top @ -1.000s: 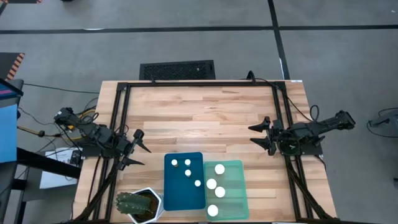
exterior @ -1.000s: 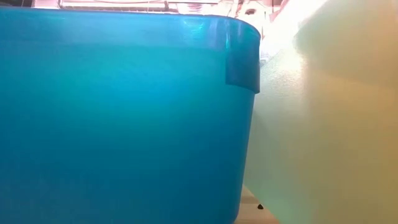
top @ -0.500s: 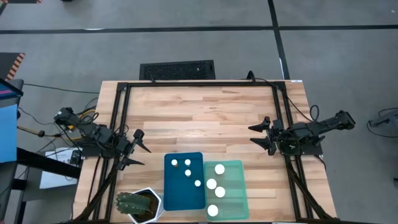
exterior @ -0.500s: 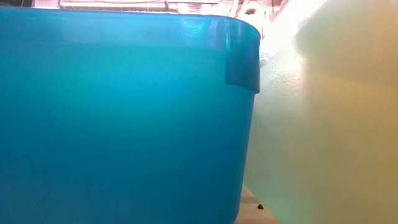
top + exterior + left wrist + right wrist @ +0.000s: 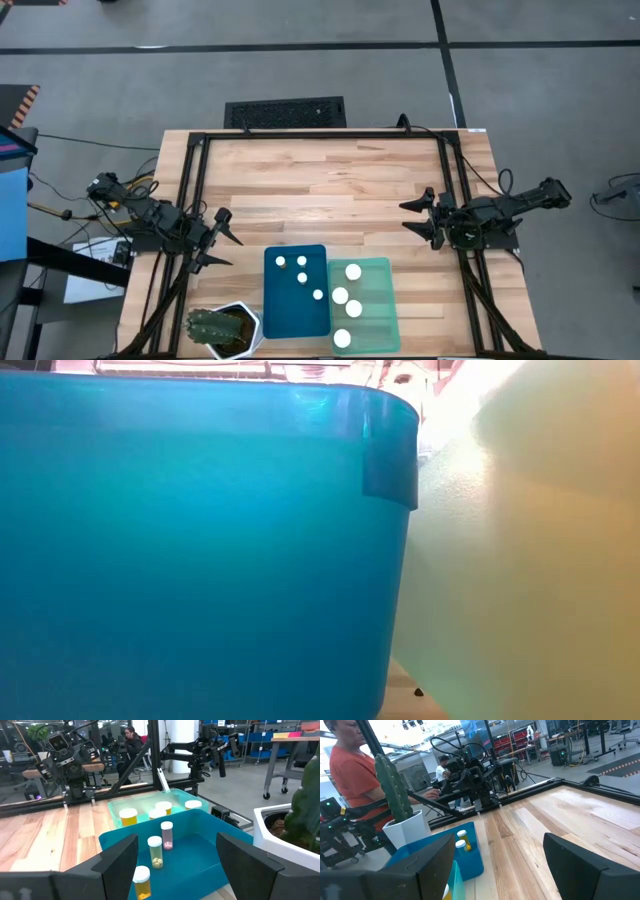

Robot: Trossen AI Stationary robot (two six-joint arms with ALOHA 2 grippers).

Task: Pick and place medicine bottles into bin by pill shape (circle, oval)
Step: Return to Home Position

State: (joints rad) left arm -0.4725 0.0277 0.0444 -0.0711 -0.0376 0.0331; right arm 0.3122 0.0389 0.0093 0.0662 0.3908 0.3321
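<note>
Two trays stand side by side at the table's near edge: the dark blue bin and, to its right, the mint green bin. Several white-capped medicine bottles stand upright in each, such as one in the blue bin and one in the green. The left wrist view shows them too. My left gripper hangs open at the table's left edge, level, facing the bins. My right gripper hangs open near the right edge. Neither has anything between its fingers.
A spiky green plant in a white pot stands left of the blue bin at the near edge. A black frame runs around the table. The bins' walls fill the low view. A person in an orange shirt stands beyond the table.
</note>
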